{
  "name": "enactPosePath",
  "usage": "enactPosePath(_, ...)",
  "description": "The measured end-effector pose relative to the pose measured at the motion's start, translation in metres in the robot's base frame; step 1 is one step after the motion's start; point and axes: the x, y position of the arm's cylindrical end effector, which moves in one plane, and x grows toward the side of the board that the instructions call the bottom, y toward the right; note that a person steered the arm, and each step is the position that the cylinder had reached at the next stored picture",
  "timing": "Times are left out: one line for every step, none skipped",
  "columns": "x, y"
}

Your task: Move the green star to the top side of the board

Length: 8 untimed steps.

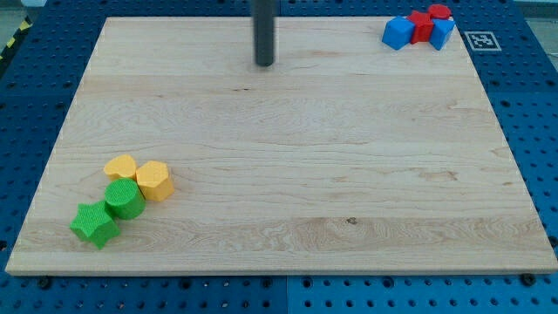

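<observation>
The green star (94,223) lies near the bottom left corner of the wooden board (288,148). A green round block (125,199) touches it on its upper right. My tip (264,64) stands near the view's top, left of centre, far from the green star and touching no block.
A yellow heart-shaped block (121,167) and a yellow hexagonal block (154,180) sit just above the green ones. At the top right corner is a cluster of two blue blocks (398,32) (442,33) and two red blocks (421,24) (439,11). A marker tag (480,40) lies off the board's right.
</observation>
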Motion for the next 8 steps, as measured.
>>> enactPosePath(0.051,-0.067)
enactPosePath(0.101,-0.139)
enactPosePath(0.162,-0.191)
enactPosePath(0.221,-0.199)
enactPosePath(0.251,-0.187)
enactPosePath(0.272,-0.148)
enactPosePath(0.273,-0.13)
enactPosePath(0.3,-0.129)
